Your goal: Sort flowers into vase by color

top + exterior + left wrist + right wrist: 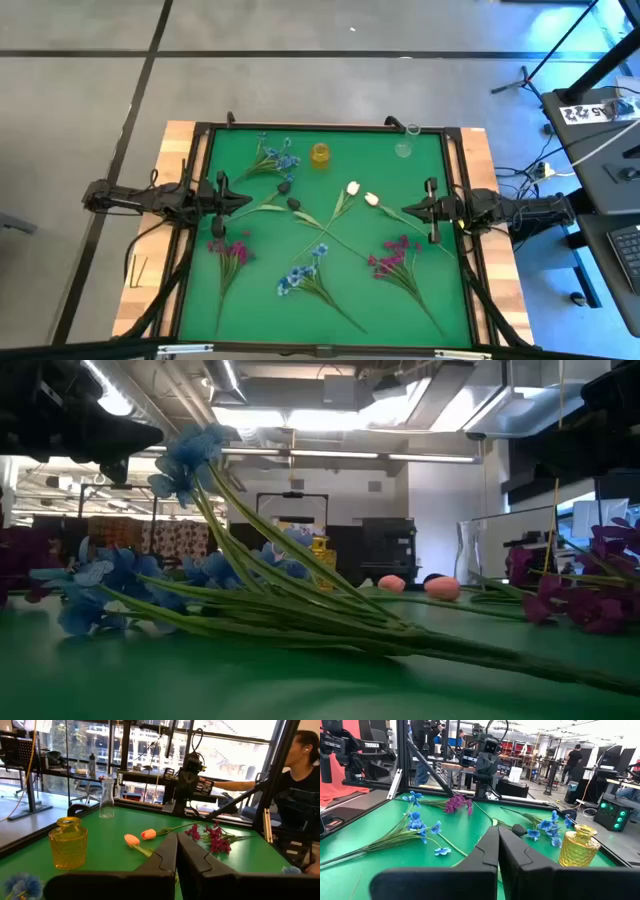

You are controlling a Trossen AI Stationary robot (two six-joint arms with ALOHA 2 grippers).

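Green worktop (200,300) holds flowers scattered unsorted, yellow vase (320,154) waiting empty. I keep left claw (245,201) and right claw (408,210) closed, empty, parked at opposite edges.

Eight long-stemmed flowers are laid flat on the green mat. Two blue sprays (275,160) and (300,277) are seen at the far left and near centre. Magenta sprays (229,250) and (393,256) are placed left and right (stems trailing nearward). Two pale tulips (352,188), (372,199) lie centrally, stems running apart.
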